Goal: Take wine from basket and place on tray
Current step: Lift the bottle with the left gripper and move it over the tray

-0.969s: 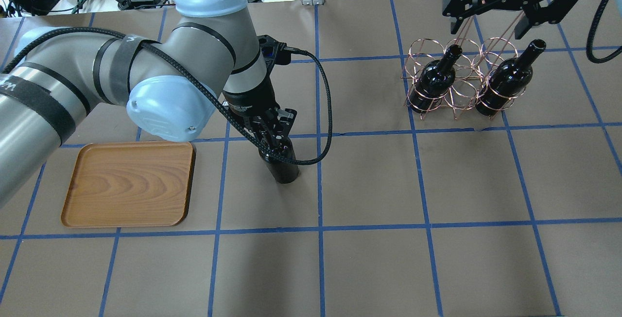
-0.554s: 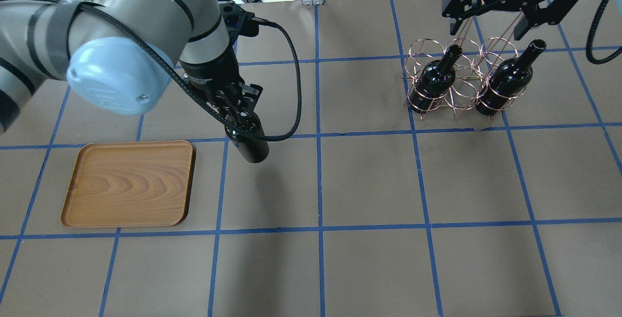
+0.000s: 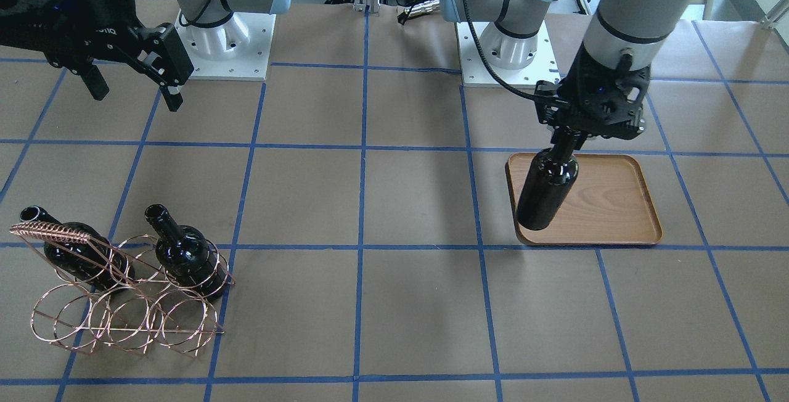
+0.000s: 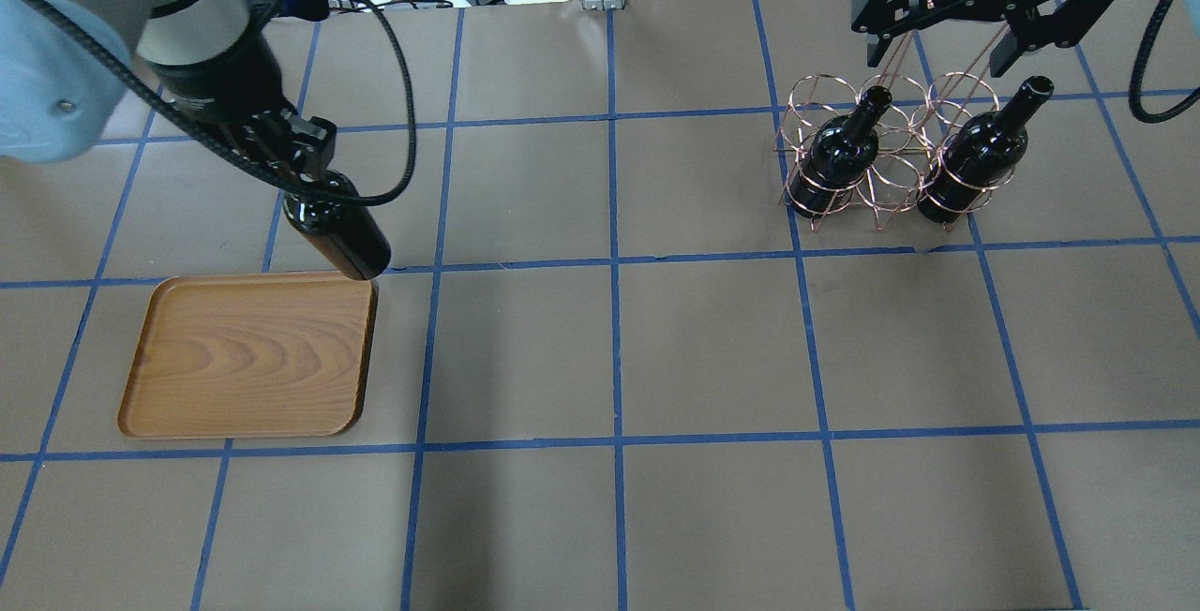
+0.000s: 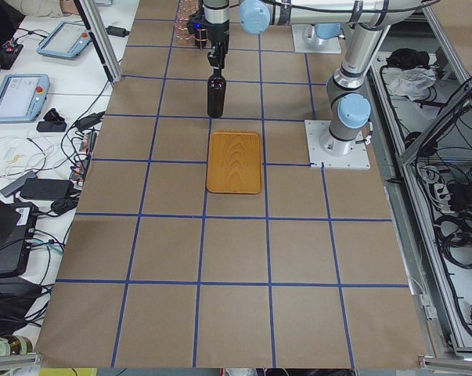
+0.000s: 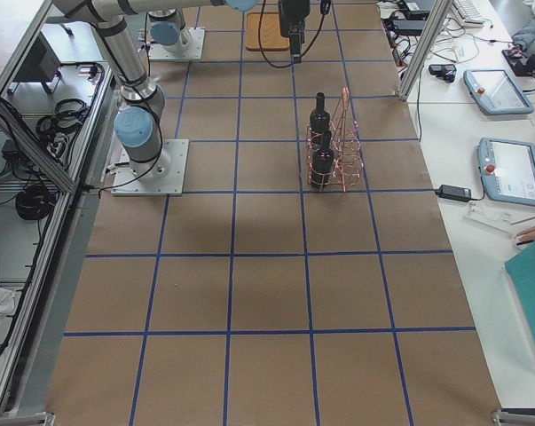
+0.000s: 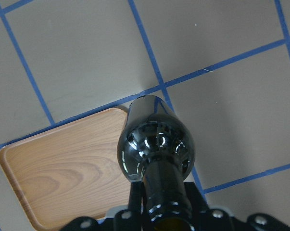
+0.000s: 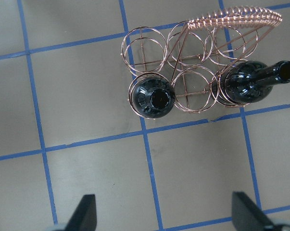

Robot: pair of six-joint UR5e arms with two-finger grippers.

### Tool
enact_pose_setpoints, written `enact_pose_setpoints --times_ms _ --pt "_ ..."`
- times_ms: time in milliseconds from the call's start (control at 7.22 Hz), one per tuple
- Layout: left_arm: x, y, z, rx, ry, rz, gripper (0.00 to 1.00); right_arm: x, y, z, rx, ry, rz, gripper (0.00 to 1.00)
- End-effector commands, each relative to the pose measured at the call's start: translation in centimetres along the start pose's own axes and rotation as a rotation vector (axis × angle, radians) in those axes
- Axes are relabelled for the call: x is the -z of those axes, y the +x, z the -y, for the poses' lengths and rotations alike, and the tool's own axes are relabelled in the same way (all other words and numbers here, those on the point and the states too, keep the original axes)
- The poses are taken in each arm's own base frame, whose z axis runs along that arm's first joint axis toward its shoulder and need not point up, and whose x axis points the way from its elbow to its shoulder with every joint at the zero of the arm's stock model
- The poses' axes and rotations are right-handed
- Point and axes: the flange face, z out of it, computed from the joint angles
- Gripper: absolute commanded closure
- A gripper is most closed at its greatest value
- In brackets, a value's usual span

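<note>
My left gripper is shut on the neck of a near-black wine bottle. The bottle hangs upright in the air over the right far corner of the wooden tray. The front view shows the gripper, the bottle and the tray. The left wrist view shows the bottle over the tray's corner. The copper wire basket stands at the far right with two more bottles. My right gripper is open and empty above the basket.
Blue tape lines grid the brown table. The two arm bases stand at the robot's edge. A black cable loops from the left wrist. Cables and boxes lie beyond the far edge.
My left arm has carried the bottle to the left and farther from the robot, from mid-table to the tray's far right corner. The right arm and the basket have not moved.
</note>
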Motion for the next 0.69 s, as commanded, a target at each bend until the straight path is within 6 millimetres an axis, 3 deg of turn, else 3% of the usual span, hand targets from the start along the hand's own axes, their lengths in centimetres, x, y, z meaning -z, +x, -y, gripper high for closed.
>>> enact_pose_setpoints --times_ms 0,138,277,554 --pt "-1.8 -6.2 -2.6 -0.006 -0.032 -0.022 1.0 0.0 0.0 0.0 0.0 0.0 0.0 0.0" --pt "-3.3 -7.7 -3.7 0.027 -0.05 -0.039 1.0 0.0 0.0 0.0 0.0 -0.002 0.002 0.0" --pt "-5.1 -10.5 -5.2 0.03 -0.065 -0.064 1.0 0.0 0.0 0.0 -0.001 0.0 0.002 0.0" --pt "-6.5 -13.0 -6.2 0.067 -0.084 -0.087 1.0 0.0 0.0 0.0 -0.001 0.0 0.002 0.0"
